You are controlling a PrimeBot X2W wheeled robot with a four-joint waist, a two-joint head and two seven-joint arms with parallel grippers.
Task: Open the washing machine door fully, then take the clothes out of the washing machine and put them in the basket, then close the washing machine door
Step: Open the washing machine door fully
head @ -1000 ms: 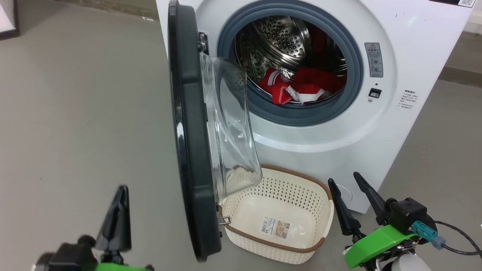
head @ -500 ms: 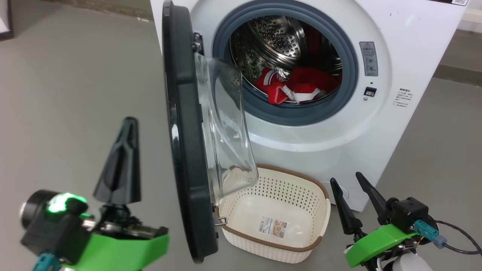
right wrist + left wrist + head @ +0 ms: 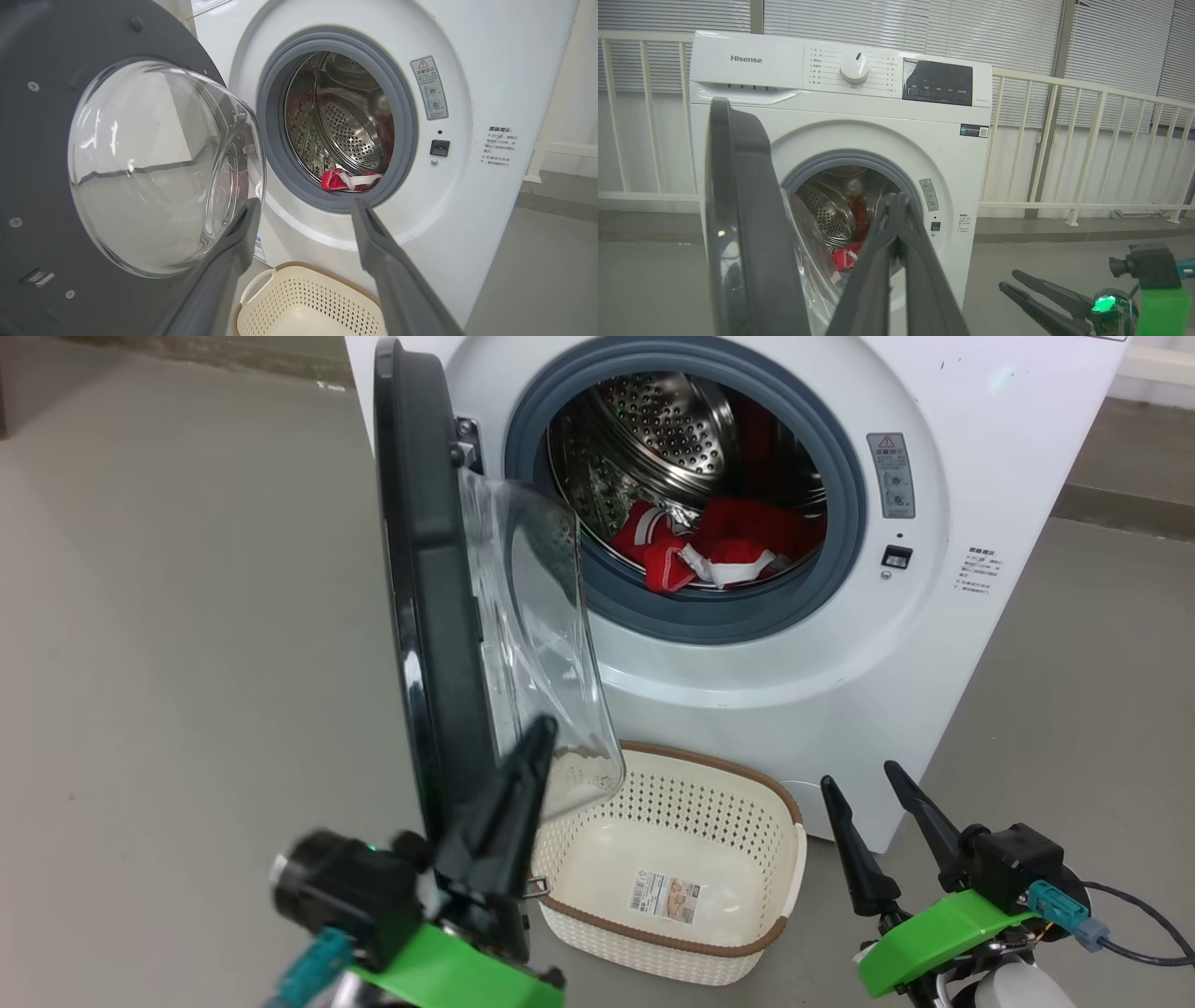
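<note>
The white washing machine (image 3: 747, 672) stands open, and red and white clothes (image 3: 709, 546) lie in its steel drum. The washing machine door (image 3: 420, 616) is swung out edge-on, its glass bowl (image 3: 532, 635) facing the drum. My left gripper (image 3: 540, 733) is shut and empty, pointing up in front of the door's lower end on the glass side; whether it touches, I cannot tell. In the left wrist view its shut fingers (image 3: 896, 200) rise right of the door (image 3: 738, 210). My right gripper (image 3: 859, 777) is open and empty, low beside the basket (image 3: 709, 765). The right wrist view faces the clothes (image 3: 348, 179).
The cream basket (image 3: 327, 275) sits empty on the grey floor under the drum opening, partly beneath the door's glass. A white railing (image 3: 1087, 140) runs behind the machine. Open floor lies to the left of the door and right of the machine.
My left gripper has swung from the lower left across to the door's lower end, still shut. The head camera has drifted, shifting the picture leftward. The right gripper has kept its place.
</note>
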